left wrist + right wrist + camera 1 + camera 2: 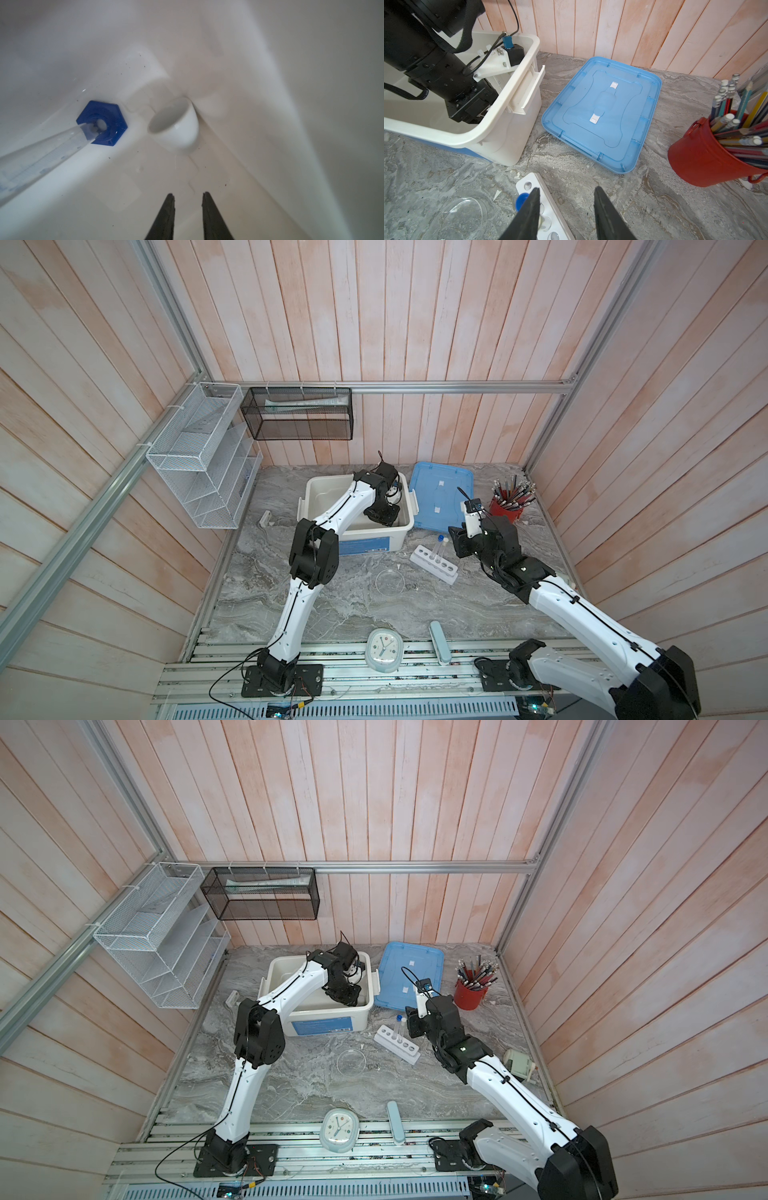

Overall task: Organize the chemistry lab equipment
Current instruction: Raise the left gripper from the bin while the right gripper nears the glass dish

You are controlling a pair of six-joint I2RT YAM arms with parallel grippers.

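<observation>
White plastic bin (324,497) has a blue label on its front, print too small to read. Inside, per the left wrist view: blue-hexagon-based vessel (110,116), clear tube w/ a blue printed scale, blurred, unreadable. Just beside it is the small white dish (176,128), glossy, rounded, tipped w/ its mouth toward the vessel, against the bin wall.

L tool (188,194) is down in the bin, thin black fingers apart, nothing btwn them. R tool (567,188) hovers over the white six-hole rack (529,181), fingers apart, gap empty.

Rack is a flat oblong block on the grey marbled surface (332,610), near the bin. Two thin clear tubes stand in it: blue-cap tube (440,538), white-cap tube (446,539). Clear round petri dish (390,581) lies flat near the rack. Sky-blue lid (442,493), ribbed rim, lies behind the rack, next to the bin.
</observation>
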